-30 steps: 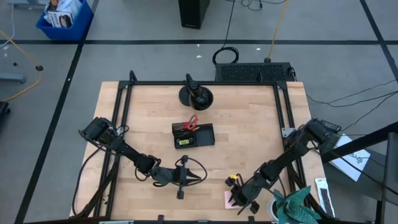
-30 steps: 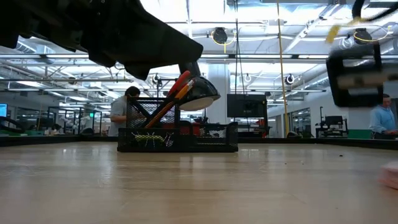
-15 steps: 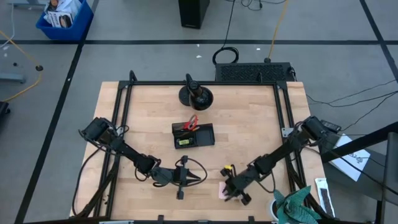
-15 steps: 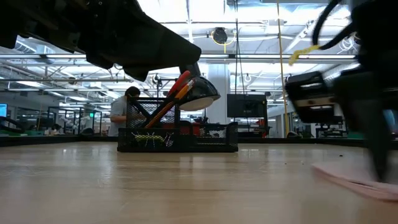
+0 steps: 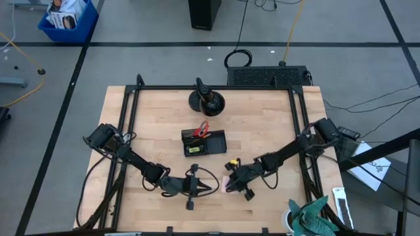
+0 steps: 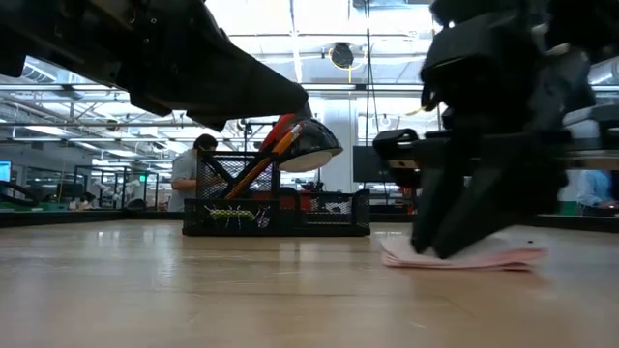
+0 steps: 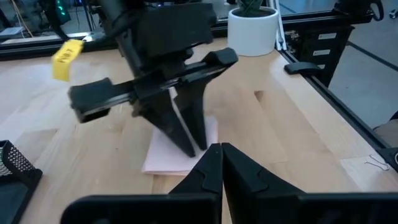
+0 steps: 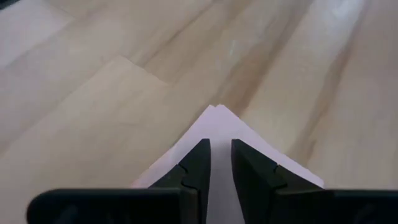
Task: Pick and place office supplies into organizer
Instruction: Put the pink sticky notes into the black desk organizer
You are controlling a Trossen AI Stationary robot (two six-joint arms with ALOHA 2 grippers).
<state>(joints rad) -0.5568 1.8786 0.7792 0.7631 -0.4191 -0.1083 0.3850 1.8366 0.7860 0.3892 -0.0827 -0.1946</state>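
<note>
The pink sticky-note pad [image 5: 226,186] lies flat on the table, near of the black organizer [image 5: 204,142]; in the low view the pad [image 6: 503,257] curls up a little at one edge. My right gripper [image 8: 221,158] stands on the pad, its fingers closed to a narrow gap. My left gripper [image 5: 205,187] hovers shut just left of the pad, and its tips [image 7: 221,150] point at it. Red-handled scissors [image 6: 282,129] and orange pencils [image 6: 259,166] stand slanted in the organizer [image 6: 276,208]. My right gripper has its fingertips [image 7: 189,144] on the pad's top face [image 8: 217,121], back from one corner, with pink paper showing in the narrow gap between them. It comes slanting down from above and from the table's right. The pad stays flat on the table [image 6: 290,290].
A round black stand base [image 5: 206,99] sits far of the organizer. A white plant pot [image 7: 252,25] stands by the near right corner. Black frame rails [image 5: 128,131] run along the table's sides. A blue bin [image 5: 65,19] is on the floor.
My right gripper has moved from the near right corner toward the table's left and far edges, closer to the organizer. The pink pad has slid along the table with it and now lies beside my left gripper.
</note>
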